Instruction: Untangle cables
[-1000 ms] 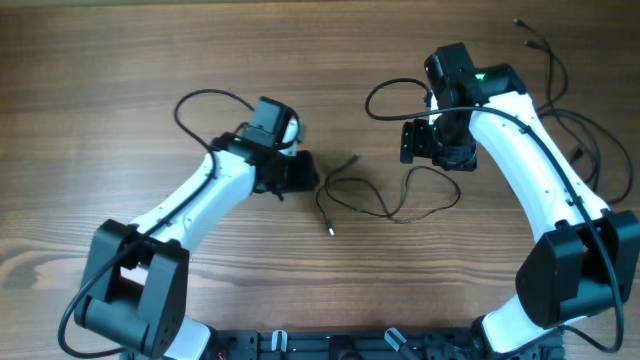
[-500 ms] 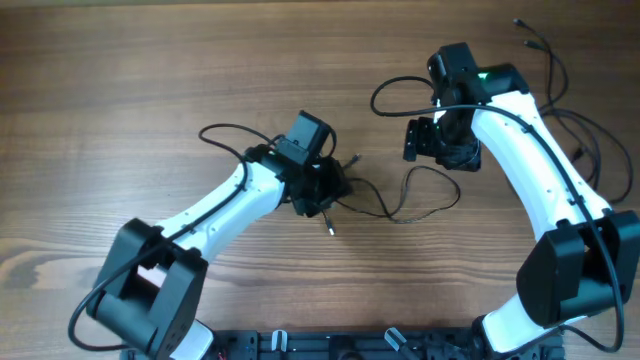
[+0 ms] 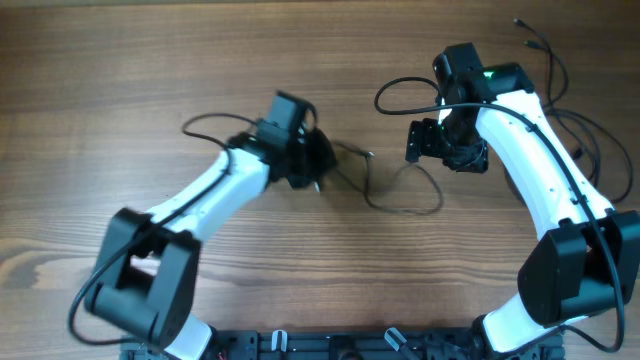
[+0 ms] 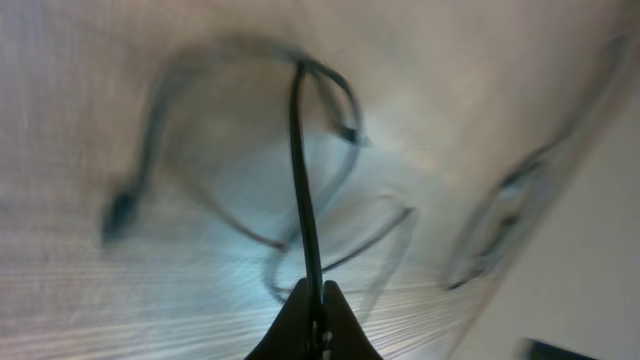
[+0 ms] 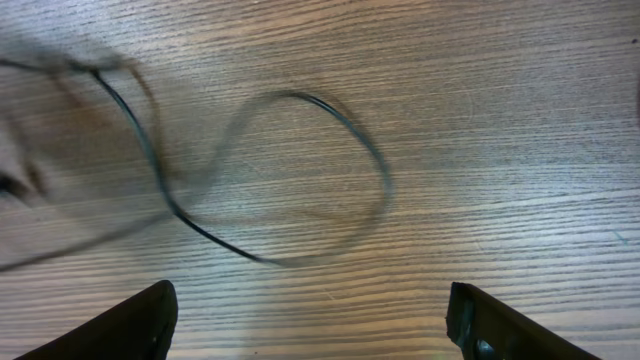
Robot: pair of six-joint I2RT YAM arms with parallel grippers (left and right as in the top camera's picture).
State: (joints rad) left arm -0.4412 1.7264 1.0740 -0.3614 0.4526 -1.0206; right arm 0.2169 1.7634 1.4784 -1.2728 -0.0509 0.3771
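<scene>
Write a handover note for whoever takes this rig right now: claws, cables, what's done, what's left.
Left claw: shut on one strand of the centre cables.
Right claw: open, hovering over a loop on the right side of those cables, touching nothing.
Elsewhere: loose strands lie near the right edge of the table, beyond the right arm.
Done: one strand gripped.
Left: the centre strands look crossed; the right claw probably needs a hold on the loop so the two can pull apart.
</scene>
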